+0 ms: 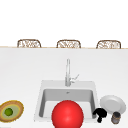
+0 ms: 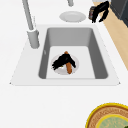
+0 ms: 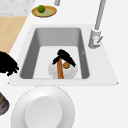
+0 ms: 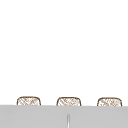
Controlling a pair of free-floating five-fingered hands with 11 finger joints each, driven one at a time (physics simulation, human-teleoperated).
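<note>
— So, where's the left hand (image 2: 62, 61)?
— Down in the sink (image 2: 100, 57), right on the brown stick (image 2: 69, 68) on a little plate (image 3: 71, 72). I can't tell if it grips.
— What's needed?
— A tight hold, I think, then a lift. The right hand (image 1: 100, 114) hangs curled, holding nothing, near the jar (image 1: 116, 117).

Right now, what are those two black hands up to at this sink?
The left hand is down in the sink, fingers over an orange-brown stick-like thing lying on a small white plate. The right hand hovers by the sink's right edge, fingers curled, next to a dark jar and a white plate.
</note>
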